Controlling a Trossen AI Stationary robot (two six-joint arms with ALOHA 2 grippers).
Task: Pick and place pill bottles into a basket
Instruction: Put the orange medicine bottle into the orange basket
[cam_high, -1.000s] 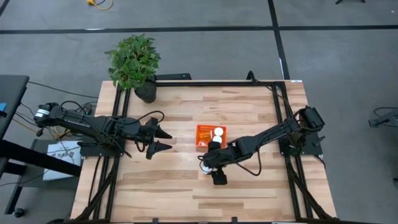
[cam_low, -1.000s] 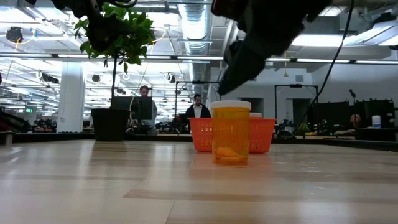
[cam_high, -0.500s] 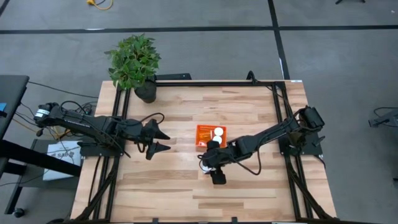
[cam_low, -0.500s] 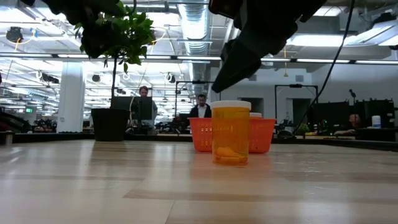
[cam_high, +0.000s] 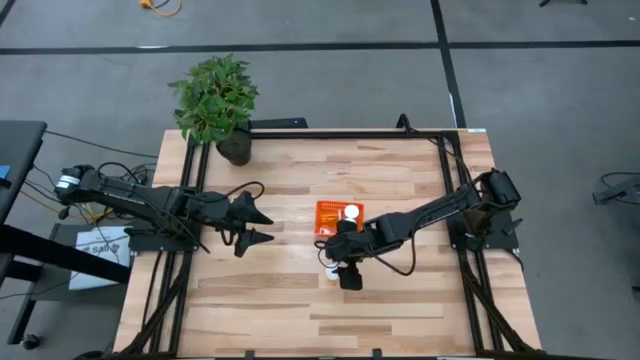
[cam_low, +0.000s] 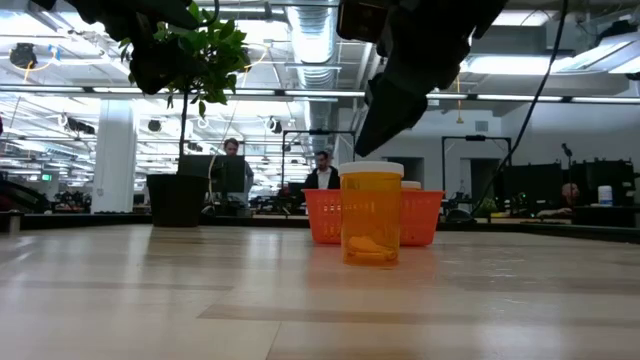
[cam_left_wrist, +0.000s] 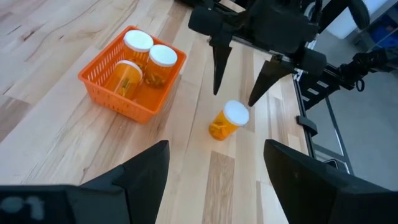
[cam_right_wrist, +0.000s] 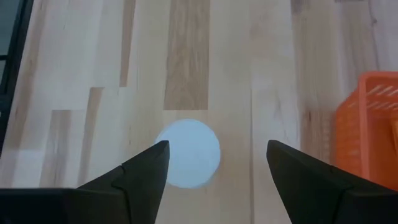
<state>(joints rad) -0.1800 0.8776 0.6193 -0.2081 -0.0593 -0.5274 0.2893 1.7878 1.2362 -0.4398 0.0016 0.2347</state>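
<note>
One pill bottle (cam_high: 331, 271), orange with a white cap, stands upright on the wooden table just near of the orange basket (cam_high: 326, 219). It also shows in the low view (cam_low: 371, 215) and in the left wrist view (cam_left_wrist: 225, 120). The basket (cam_left_wrist: 99, 84) holds three more bottles. My right gripper (cam_right_wrist: 217, 146) is open and points down above the standing bottle's cap (cam_right_wrist: 188, 154), its fingers apart from it. My left gripper (cam_high: 273, 227) is open and empty, left of the basket.
A potted plant (cam_high: 222, 105) stands at the table's far left corner. Black frame rails run along the table's left and right edges. Bare wood lies near of the bottle and between the two arms.
My right gripper has shifted a little toward the basket above the standing bottle and has stayed open. The bottle has not moved.
</note>
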